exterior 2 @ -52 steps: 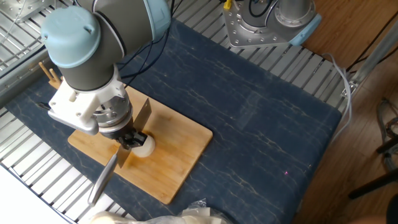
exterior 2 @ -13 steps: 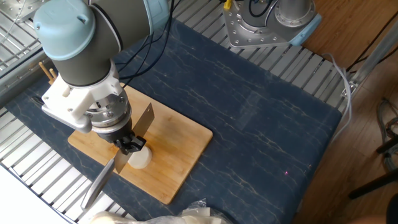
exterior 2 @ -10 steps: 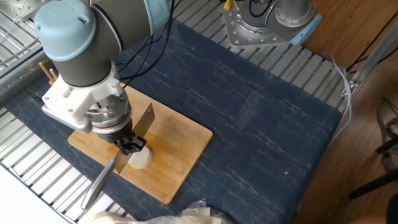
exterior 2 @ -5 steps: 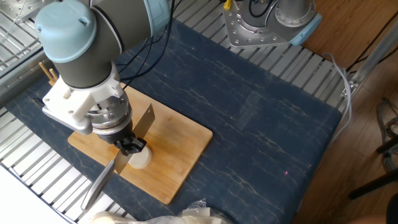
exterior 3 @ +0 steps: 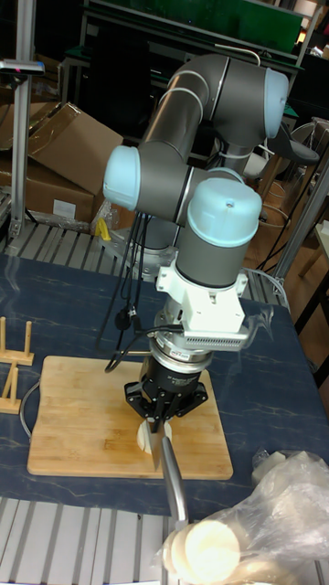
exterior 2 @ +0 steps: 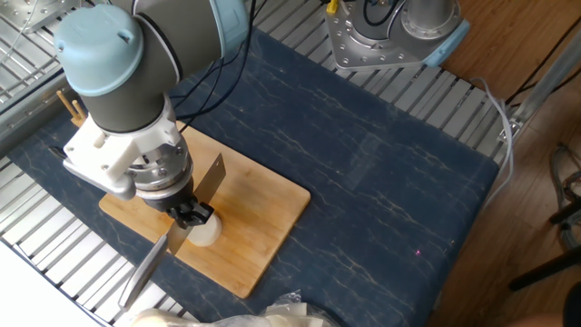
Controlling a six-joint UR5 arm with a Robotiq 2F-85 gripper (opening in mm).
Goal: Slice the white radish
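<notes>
The white radish (exterior 2: 205,232) is a small cream-white round chunk lying on the wooden board (exterior 2: 263,204), near the board's front edge. My gripper (exterior 2: 191,215) hangs right over it and is shut on a knife. The knife's grey blade (exterior 2: 211,173) rises behind the fingers. Its silver handle (exterior 2: 145,268) sticks out past the board's front edge. In the tall fixed view the gripper (exterior 3: 164,409) partly hides the radish (exterior 3: 145,436), and the board (exterior 3: 73,411) lies under both. Whether the blade touches the radish is hidden.
A small wooden rack (exterior 2: 74,107) stands at the left end of the board, also seen as the rack (exterior 3: 13,366). A crinkled plastic bag (exterior 2: 272,315) holding pale round items lies at the front edge, the bag (exterior 3: 265,512). A metal mount (exterior 2: 390,36) stands at the back.
Over the last second almost nothing has moved. Since five seconds ago the gripper with the knife has shifted slightly toward the board's front, and the radish now lies a little nearer that edge.
</notes>
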